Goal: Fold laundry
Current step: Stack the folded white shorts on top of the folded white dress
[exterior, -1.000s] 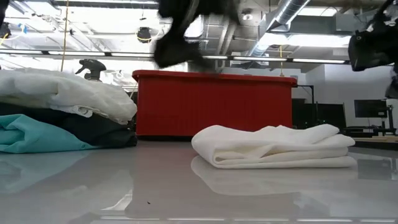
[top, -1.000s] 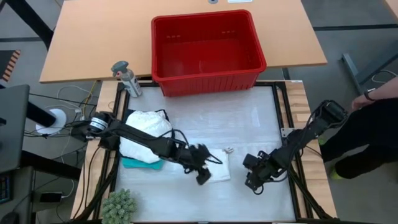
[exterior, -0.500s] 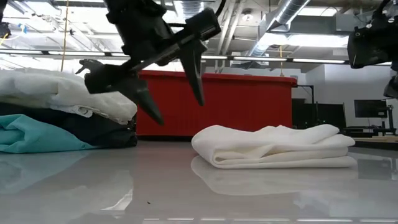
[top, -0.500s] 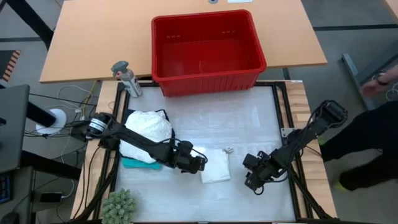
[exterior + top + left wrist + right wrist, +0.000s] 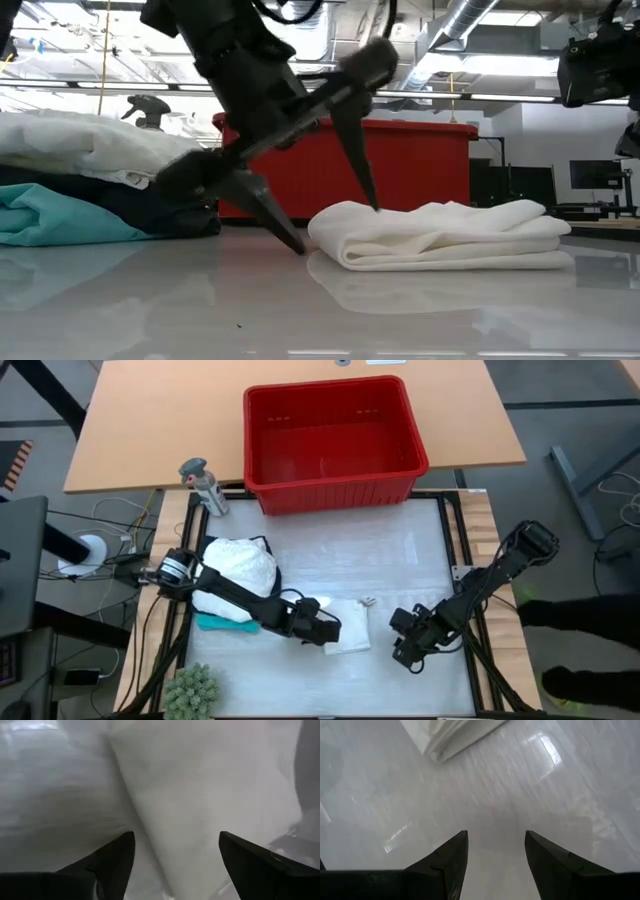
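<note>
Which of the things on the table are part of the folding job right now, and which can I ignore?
Job:
folded white cloth
pile of white, black and teal garments
left gripper, fingers open at the cloth's edge
right gripper, open, waiting

Lying about:
red basket
spray bottle
green plant

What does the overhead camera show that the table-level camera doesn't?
Only the high view shows the green plant, the right claw hanging open over bare table, and the red basket's empty inside. Only the low view shows the room's ceiling. Both show the folded white cloth, the laundry pile, and the open left claw at the cloth's edge.
</note>
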